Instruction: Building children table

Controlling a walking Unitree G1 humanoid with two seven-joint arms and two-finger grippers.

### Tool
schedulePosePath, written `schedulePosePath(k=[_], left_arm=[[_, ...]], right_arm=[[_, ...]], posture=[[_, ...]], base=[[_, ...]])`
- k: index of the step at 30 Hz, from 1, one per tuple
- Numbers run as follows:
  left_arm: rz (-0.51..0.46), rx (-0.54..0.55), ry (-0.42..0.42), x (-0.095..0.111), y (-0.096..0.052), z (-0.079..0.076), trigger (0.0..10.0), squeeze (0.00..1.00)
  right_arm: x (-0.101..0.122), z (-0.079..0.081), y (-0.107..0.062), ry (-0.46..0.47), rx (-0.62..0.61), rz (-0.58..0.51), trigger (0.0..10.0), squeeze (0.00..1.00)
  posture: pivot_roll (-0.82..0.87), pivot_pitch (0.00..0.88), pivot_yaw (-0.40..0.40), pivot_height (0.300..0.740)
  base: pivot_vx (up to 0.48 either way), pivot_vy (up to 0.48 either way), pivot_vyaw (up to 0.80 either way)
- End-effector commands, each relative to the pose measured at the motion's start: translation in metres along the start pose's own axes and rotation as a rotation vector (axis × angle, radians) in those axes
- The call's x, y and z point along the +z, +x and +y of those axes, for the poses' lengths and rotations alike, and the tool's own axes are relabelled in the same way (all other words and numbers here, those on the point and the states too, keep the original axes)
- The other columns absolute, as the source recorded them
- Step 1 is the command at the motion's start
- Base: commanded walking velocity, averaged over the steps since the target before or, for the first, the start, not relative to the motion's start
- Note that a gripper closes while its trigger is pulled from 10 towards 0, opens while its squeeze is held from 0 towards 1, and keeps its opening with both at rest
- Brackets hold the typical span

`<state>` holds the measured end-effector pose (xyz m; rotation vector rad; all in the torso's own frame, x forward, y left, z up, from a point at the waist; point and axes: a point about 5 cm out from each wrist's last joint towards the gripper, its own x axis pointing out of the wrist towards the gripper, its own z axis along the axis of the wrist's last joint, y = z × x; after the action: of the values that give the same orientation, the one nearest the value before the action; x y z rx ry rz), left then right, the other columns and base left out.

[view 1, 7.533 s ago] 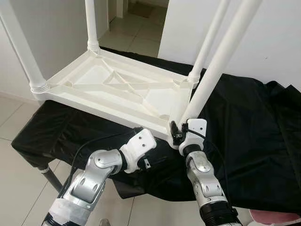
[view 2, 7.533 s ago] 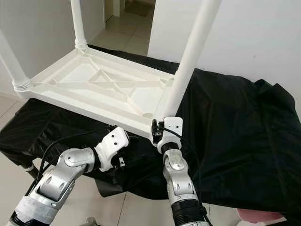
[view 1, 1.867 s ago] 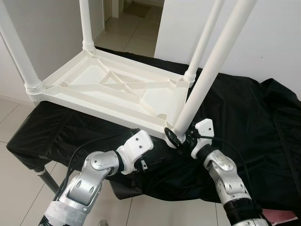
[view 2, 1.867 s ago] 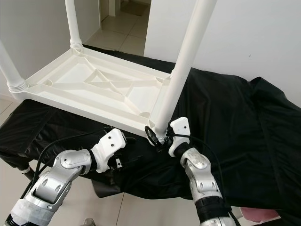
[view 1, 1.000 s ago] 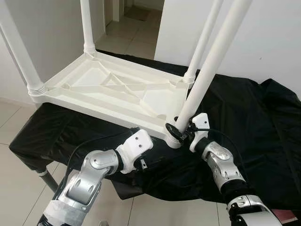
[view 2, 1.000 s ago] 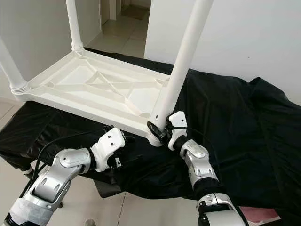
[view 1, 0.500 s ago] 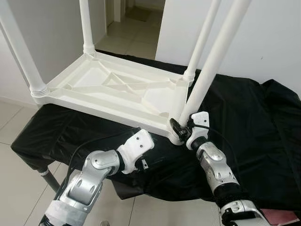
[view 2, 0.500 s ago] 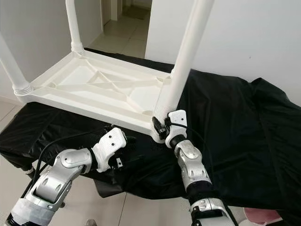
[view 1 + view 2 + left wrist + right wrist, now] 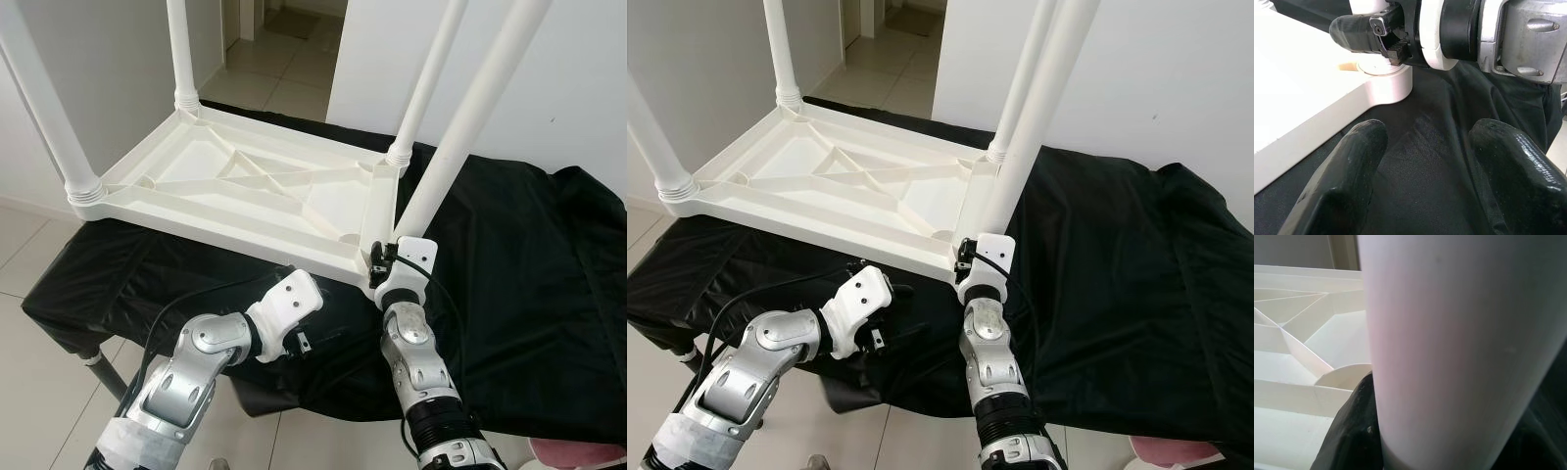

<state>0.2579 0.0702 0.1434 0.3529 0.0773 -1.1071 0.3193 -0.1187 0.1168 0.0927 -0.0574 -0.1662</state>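
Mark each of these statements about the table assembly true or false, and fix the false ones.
1. The white plastic tabletop lies upside down on a black cloth. True.
2. The right hand grips the base of the white tubular leg at the near corner. True.
3. The left hand is clamped on the tabletop's edge. False: its fingers are open over the cloth, holding nothing.
4. All the legs lie flat on the cloth. False: three already stand in their corners, and the fourth is held upright.
5. A tiled doorway lies beyond the tabletop. True.
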Motion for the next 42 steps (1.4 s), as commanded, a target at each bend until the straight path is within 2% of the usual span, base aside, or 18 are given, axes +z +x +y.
schedulePosePath(k=[1, 10, 11, 12, 13, 20, 31, 32, 38, 42], left_arm=[[0.005, 0.037, -0.014, -0.001, 0.002, -0.001, 10.0, 0.0], [0.003, 0.048, -0.018, -0.001, 0.002, 0.0, 10.0, 0.0], [0.004, 0.049, -0.017, -0.001, 0.002, -0.001, 10.0, 0.0], [0.004, 0.049, -0.017, -0.001, 0.002, -0.001, 10.0, 0.0], [0.003, 0.051, -0.018, -0.001, 0.002, 0.0, 10.0, 0.0], [0.0, 0.062, -0.02, 0.0, 0.001, 0.001, 10.0, 0.0], [0.003, 0.076, -0.023, -0.001, -0.001, 0.0, 10.0, 0.0], [0.003, 0.079, -0.024, -0.001, -0.001, 0.001, 10.0, 0.0], [0.001, 0.085, -0.024, 0.0, -0.001, 0.002, 10.0, 0.0], [0.001, 0.086, -0.024, 0.0, -0.001, 0.002, 10.0, 0.0]], right_arm=[[-0.005, -0.015, 0.0, -0.027, -0.062, 0.028, 10.0, 0.0], [-0.002, -0.009, -0.002, 0.0, -0.032, 0.026, 10.0, 0.0], [0.0, -0.009, -0.002, 0.011, -0.018, 0.012, 10.0, 0.53], [0.0, -0.009, -0.002, 0.011, -0.018, 0.012, 10.0, 0.53], [0.003, -0.009, -0.002, 0.051, 0.004, -0.007, 10.0, 1.0], [0.011, -0.007, -0.004, 0.085, 0.054, -0.055, 10.0, 1.0], [0.007, -0.021, -0.006, 0.076, 0.268, -0.05, 10.0, 1.0], [0.007, -0.024, -0.004, 0.071, 0.31, -0.048, 10.0, 0.01], [0.01, -0.033, 0.004, 0.032, 0.457, -0.054, 10.0, 0.0], [0.009, -0.036, 0.009, -0.042, 0.591, -0.03, 10.0, 0.0]], posture=[[0.07, 0.032, -0.094, 0.74], [0.07, 0.038, -0.1, 0.74], [0.07, 0.04, -0.102, 0.74], [0.07, 0.04, -0.102, 0.74], [0.07, 0.041, -0.103, 0.74], [0.07, 0.043, -0.108, 0.74], [0.08, 0.051, -0.114, 0.74], [0.08, 0.051, -0.114, 0.74], [0.08, 0.049, -0.115, 0.74], [0.08, 0.048, -0.117, 0.74]], base=[[0.0, 0.0, 0.0], [0.0, 0.0, 0.0], [0.0, 0.0, 0.0], [0.0, 0.0, 0.0], [0.0, 0.0, 0.0], [0.0, 0.0, 0.0], [0.0, 0.0, 0.0], [0.0, 0.0, 0.0], [0.0, 0.0, 0.0], [0.0, 0.0, 0.0]])
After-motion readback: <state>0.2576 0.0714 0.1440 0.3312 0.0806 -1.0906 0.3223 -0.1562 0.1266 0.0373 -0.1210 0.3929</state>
